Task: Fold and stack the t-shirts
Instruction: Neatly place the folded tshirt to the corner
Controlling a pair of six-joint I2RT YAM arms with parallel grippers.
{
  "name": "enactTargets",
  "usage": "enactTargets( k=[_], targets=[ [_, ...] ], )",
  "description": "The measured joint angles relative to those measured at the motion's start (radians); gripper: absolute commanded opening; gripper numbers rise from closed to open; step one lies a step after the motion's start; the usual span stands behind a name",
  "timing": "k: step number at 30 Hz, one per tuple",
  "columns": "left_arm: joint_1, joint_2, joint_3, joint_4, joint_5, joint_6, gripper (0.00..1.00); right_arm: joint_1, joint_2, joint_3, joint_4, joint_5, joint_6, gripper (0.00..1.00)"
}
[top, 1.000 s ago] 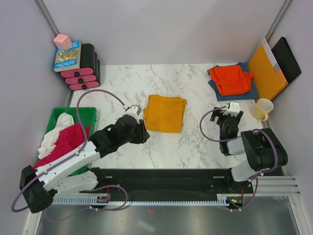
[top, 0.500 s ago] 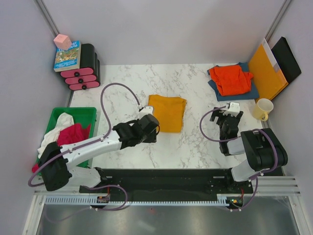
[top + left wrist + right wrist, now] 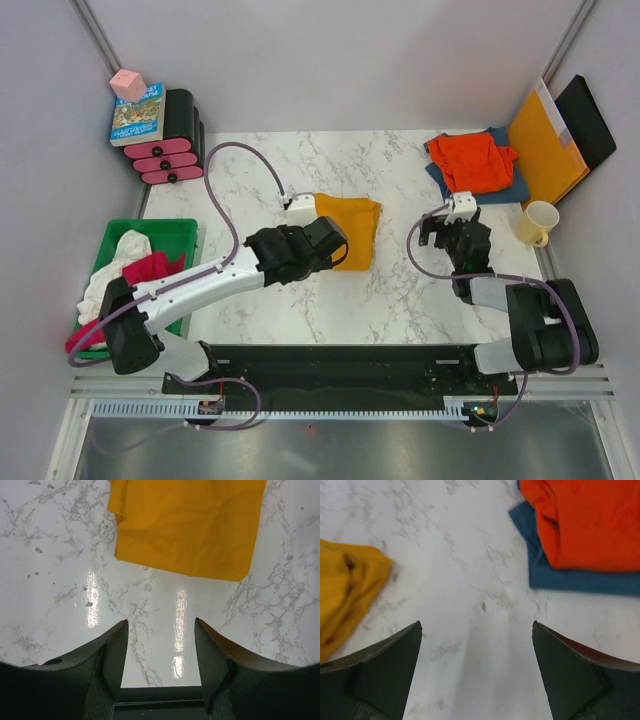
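We count five t-shirts. One mustard-yellow shirt point(image 3: 355, 228) lies folded near the middle of the marble table point(image 3: 400, 295). One red-orange shirt point(image 3: 473, 162) rests on one dark blue shirt point(image 3: 518, 189) at the far right. One magenta shirt point(image 3: 150, 270) and one white shirt point(image 3: 113, 262) sit crumpled in the single green bin point(image 3: 182, 230) at the left. There are two arms, each with one gripper.

The blue shirt is mostly covered by the red-orange one, so we see only its edges. From above, the left arm hides the yellow shirt's left part. The bin's two shirts are bunched together and their shapes are hard to make out. The right wrist view is slightly blurred.

The left arm stretches diagonally from the near left to the table's middle. The left gripper point(image 3: 161, 622) hangs over bare marble just short of the yellow shirt's edge, fingers moderately apart and holding nothing. The right arm is bent back on itself. The right gripper point(image 3: 476, 624) points between the yellow shirt and the red-orange pile, spread wide and empty.
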Motion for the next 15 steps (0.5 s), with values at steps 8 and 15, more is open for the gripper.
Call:
enactTargets(
  k=[8, 15],
  targets=[
    [0.012, 0.166, 0.117, -0.023, -0.087, 0.053, 0.68, -0.007, 0.110, 0.822, -0.888, -0.327, -0.045, 0.98],
    [0.206, 0.313, 0.082, 0.214, 0.080, 0.185, 0.63, 0.047, 0.072, 0.813, -1.265, -0.400, -0.161, 0.98]
  ],
)
